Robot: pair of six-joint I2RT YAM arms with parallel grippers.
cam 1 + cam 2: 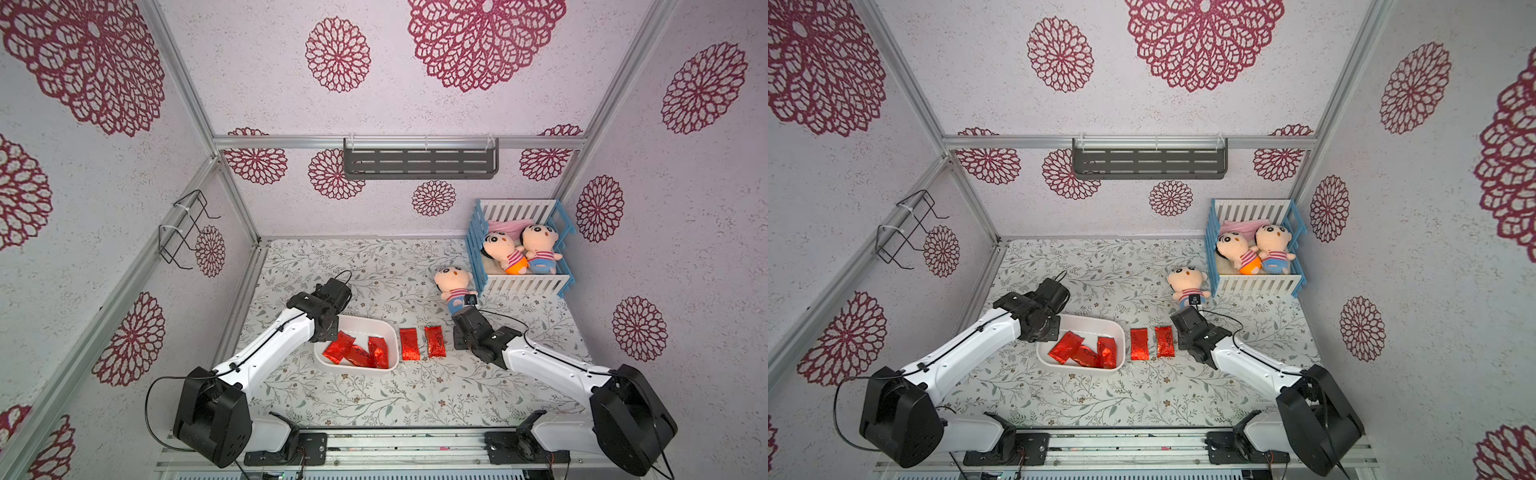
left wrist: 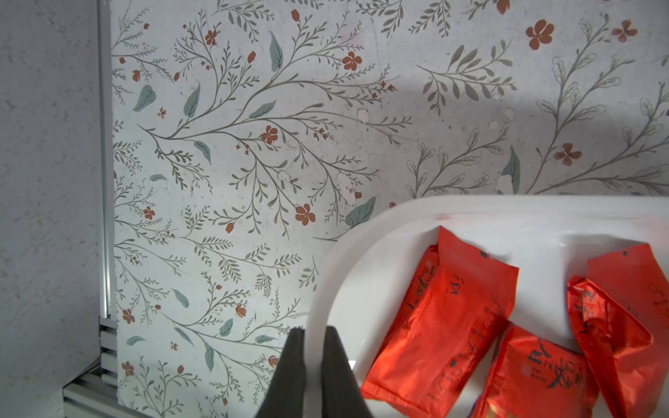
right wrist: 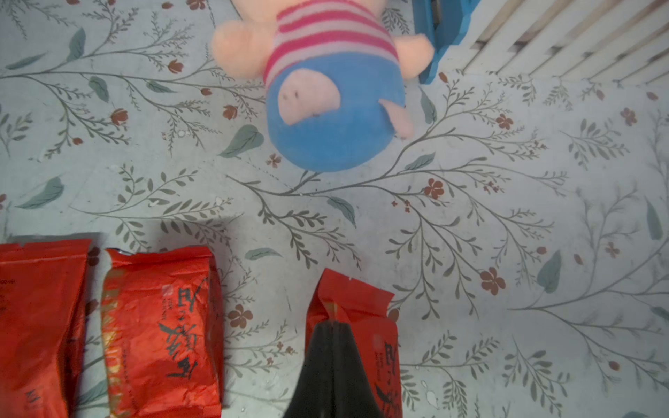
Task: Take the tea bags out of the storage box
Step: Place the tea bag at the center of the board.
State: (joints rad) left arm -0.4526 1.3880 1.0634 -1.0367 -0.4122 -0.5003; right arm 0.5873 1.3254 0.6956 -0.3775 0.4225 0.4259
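right wrist: right gripper (image 3: 333,324) pinches tea bag (image 3: 358,296)
left wrist: left gripper (image 2: 314,331) clamps storage box (image 2: 506,206) rim
placing: lay flat, then release

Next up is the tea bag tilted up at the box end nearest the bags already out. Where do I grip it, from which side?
Probably its raised top edge, from straight above. That tea bag stands tilted in the storage box between the end wall and a neighbouring bag, so only that edge looks free to pinch.
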